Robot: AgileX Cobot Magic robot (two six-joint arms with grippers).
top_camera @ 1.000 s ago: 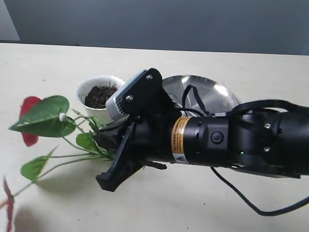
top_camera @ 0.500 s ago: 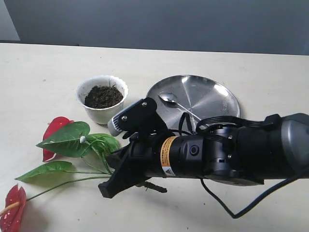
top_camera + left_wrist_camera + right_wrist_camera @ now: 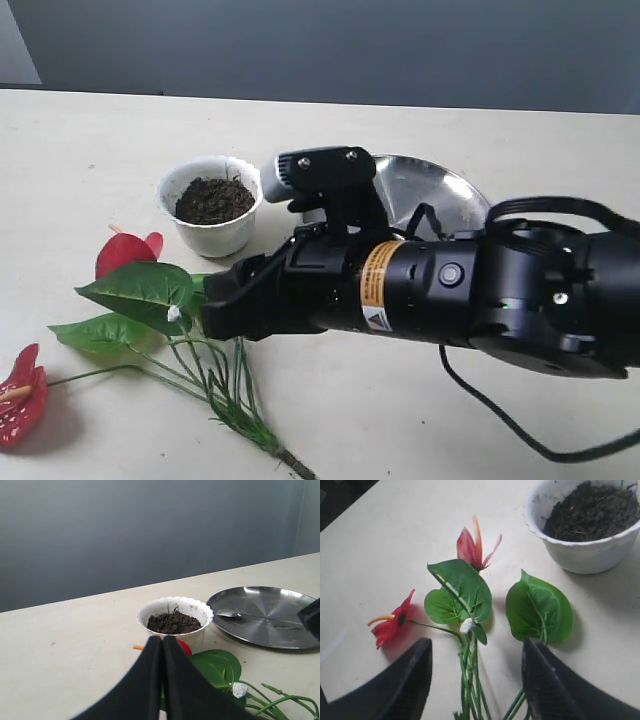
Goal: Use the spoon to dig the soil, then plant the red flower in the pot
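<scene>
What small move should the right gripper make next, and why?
Probably close the empty right gripper and draw it back from the red flower. Its jaws stand open above the stems with nothing between them, the flower lies flat on the table near the pot, and the soil holds no plant yet.

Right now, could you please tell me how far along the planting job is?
Done, apparently: the spoon lies on the steel plate and the soil in the pot looks loose, though I cannot confirm digging. In hand: the right gripper hangs open over the stems of the red flower, which lies on the table. Remaining: gripping the flower and standing it in the pot.
</scene>
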